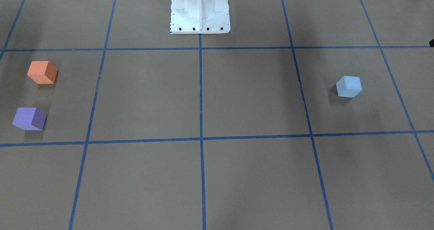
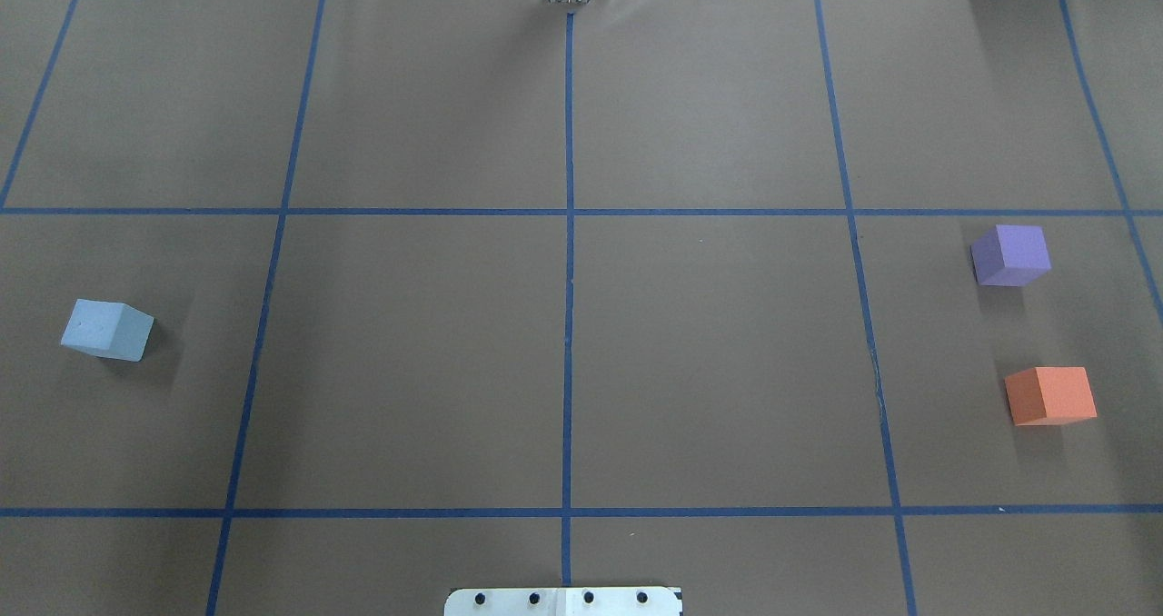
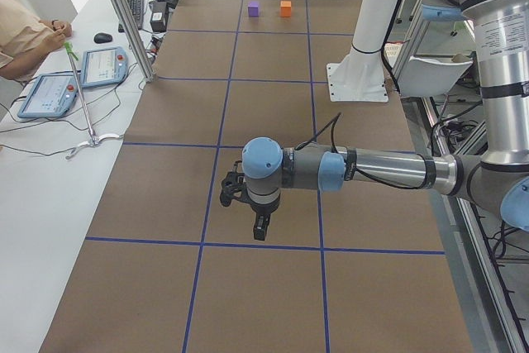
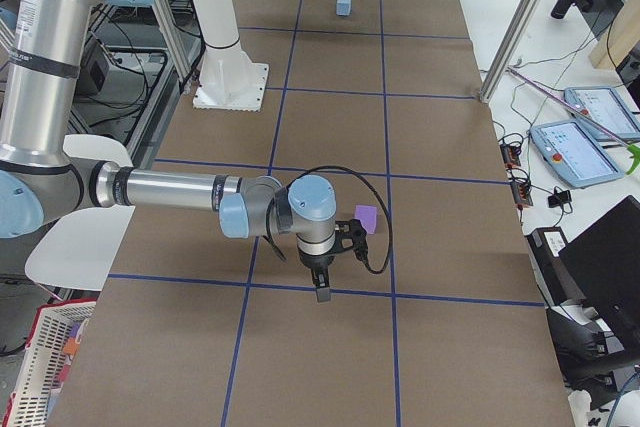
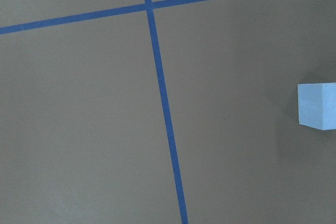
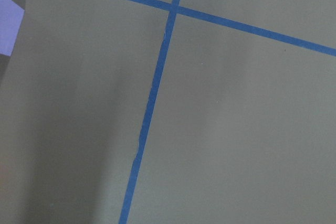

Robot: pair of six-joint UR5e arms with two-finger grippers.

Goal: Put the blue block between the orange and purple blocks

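The blue block (image 2: 107,329) lies on the table's left side; it also shows in the front view (image 1: 349,86) and at the right edge of the left wrist view (image 5: 317,106). The purple block (image 2: 1010,255) and the orange block (image 2: 1050,395) lie apart at the far right, with a gap between them. My left gripper (image 3: 258,226) shows only in the exterior left view, hanging above the table. My right gripper (image 4: 321,290) shows in the exterior right view, near the purple block (image 4: 366,218). I cannot tell whether either is open or shut.
The brown table cover carries a grid of blue tape lines (image 2: 569,325). The robot's white base (image 1: 200,11) stands at the table's robot side. An operator and tablets (image 3: 78,80) are at a side bench beyond the table.
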